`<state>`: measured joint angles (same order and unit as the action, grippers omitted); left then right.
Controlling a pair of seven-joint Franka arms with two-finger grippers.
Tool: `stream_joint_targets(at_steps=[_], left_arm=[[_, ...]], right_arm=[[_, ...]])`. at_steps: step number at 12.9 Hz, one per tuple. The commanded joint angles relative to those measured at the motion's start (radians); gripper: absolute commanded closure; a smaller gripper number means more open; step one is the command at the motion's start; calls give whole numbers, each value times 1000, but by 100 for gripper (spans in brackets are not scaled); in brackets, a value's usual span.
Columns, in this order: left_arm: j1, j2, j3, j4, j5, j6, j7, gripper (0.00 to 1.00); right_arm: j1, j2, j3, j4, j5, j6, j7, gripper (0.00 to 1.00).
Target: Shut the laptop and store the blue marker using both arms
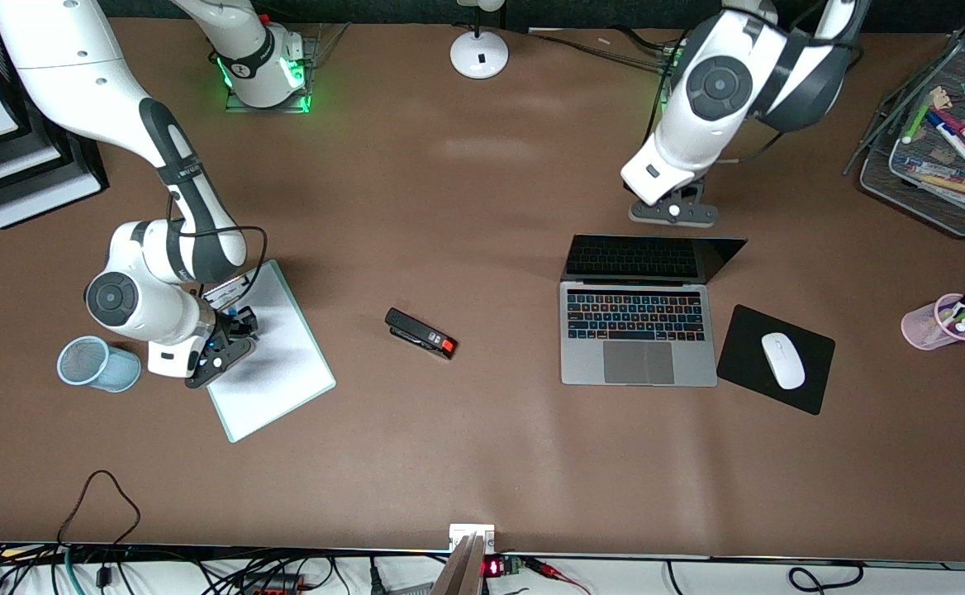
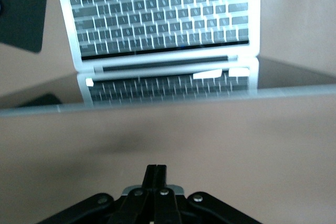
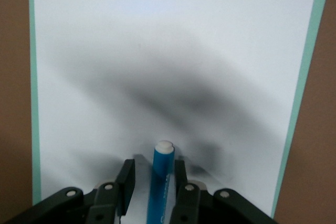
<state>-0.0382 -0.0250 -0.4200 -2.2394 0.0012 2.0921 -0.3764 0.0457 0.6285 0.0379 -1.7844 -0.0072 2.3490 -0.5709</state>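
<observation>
The laptop (image 1: 638, 318) stands open, its dark screen tilted back, away from the backlit keys. My left gripper (image 1: 672, 211) is shut and empty, high over the table just past the lid's top edge, toward the arm bases. In the left wrist view the shut gripper (image 2: 156, 169) points at the lid edge and keyboard of the laptop (image 2: 157, 22). The blue marker (image 3: 161, 182) lies on a white board (image 1: 272, 355) with a teal rim. My right gripper (image 1: 237, 327) is low over the board, open, with its fingers (image 3: 126, 174) on either side of the marker.
A black stapler (image 1: 420, 333) lies mid-table. A black mouse pad (image 1: 747, 347) with a white mouse (image 1: 782, 360) sits beside the laptop. A pink cup (image 1: 937, 324) of pens and a mesh tray (image 1: 929, 186) stand at the left arm's end. A blue mesh cup (image 1: 98, 364) lies beside the board.
</observation>
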Motion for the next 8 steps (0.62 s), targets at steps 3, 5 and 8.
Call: stream_joint_targets(at_steps=[3, 5, 8], left_arm=[[99, 121, -5, 43, 155, 274, 45, 100], [106, 184, -2, 105, 181, 315, 45, 100], [107, 288, 4, 202, 181, 361, 45, 100]], right_arm=[[0, 33, -4, 37, -14, 4, -4, 68], [0, 36, -6, 39, -14, 4, -4, 73], [0, 39, -6, 45, -13, 4, -3, 77]])
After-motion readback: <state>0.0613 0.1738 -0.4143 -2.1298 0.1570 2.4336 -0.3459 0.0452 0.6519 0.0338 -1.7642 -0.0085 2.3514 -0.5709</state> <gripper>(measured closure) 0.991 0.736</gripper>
